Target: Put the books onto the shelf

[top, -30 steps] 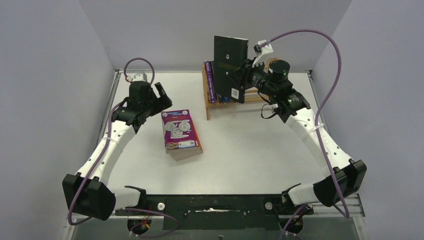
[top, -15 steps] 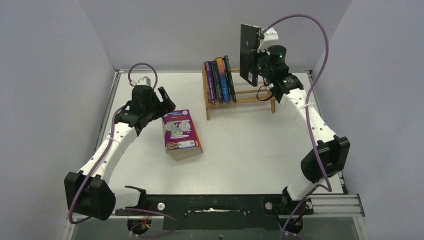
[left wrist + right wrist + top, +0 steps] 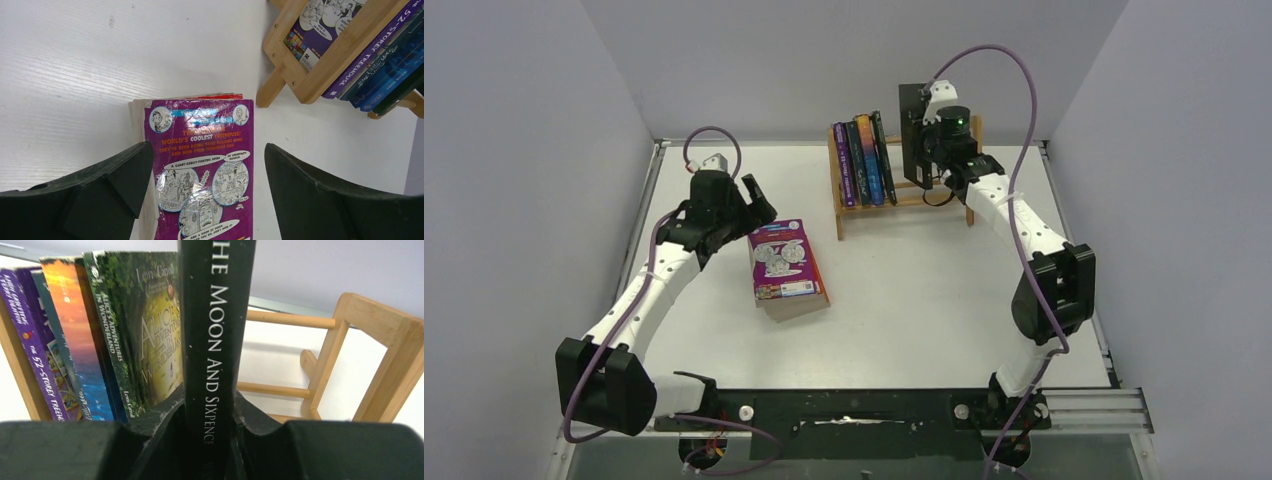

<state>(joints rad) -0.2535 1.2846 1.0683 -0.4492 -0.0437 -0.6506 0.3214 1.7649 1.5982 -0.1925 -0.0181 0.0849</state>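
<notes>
**Black book going in beside the shelved row**

Top view: my right jaws are clamped on the black book (image 3: 911,125). They hold it upright over the shelf (image 3: 842,212), just right of the row of books (image 3: 864,160) standing at the shelf's left end. My left jaws stand wide apart and empty, off to the left of the shelf. They are just beside the purple book (image 3: 784,258), which tops a small stack lying flat on the surface (image 3: 924,300) in front of the shelf.

Left wrist view: the purple book lies cover up between my spread left jaws, untouched. The shelf's left end frame stands beyond it.

Right wrist view: the black book's spine is pinched upright between my right jaws, close beside the green Alice book (image 3: 150,340). Bare dowel rails (image 3: 290,319) run on towards the shelf's right end. I cannot tell whether the book's bottom edge is on the rails yet.

I judge the step in hand to be shelving the black book. The next move calls for a straight descent until it seats. I would then nudge it against the row before letting go, so it does not topple into the open right half. The stack in front of the shelf comes after that.
</notes>
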